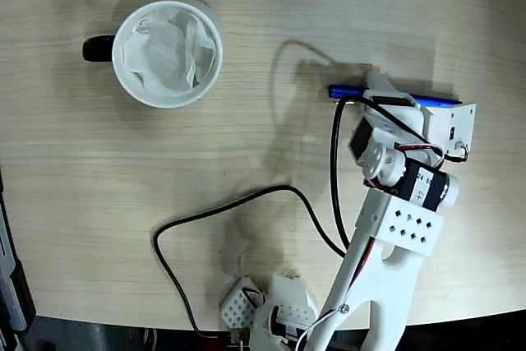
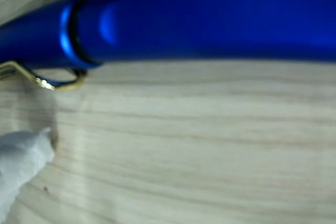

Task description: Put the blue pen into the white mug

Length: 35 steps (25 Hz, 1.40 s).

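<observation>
The blue pen [image 1: 436, 101] lay flat on the table [image 1: 246, 170] directly under my gripper [image 1: 386, 92], its long axis running crosswise to my reach, left to right in both views. In the wrist view it filled the upper band [image 2: 210, 24], very close, with one white fingertip [image 2: 21, 156] showing on the near side. My jaws stood apart and had not closed on the barrel. The white mug [image 1: 167, 53] stood well apart, off beyond the pen's left end.
</observation>
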Motion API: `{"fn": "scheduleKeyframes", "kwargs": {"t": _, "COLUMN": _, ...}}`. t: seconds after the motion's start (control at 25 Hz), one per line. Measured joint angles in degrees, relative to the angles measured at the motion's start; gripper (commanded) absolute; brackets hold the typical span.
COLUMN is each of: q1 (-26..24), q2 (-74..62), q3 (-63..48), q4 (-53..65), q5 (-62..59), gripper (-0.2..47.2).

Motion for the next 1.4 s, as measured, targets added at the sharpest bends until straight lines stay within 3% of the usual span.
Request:
{"fn": "scheduleKeyframes", "kwargs": {"t": 0.56, "q1": -0.18, "q2": -0.09, "q3": -0.09, "q4": -2.02, "q5": 0.00, "gripper": 3.4}}
{"fn": "scheduleKeyframes", "kwargs": {"t": 1.4, "q1": -1.23, "q2": 6.59, "q3": 0.00, "q4": -4.48, "q5": 0.00, "gripper": 1.6}}
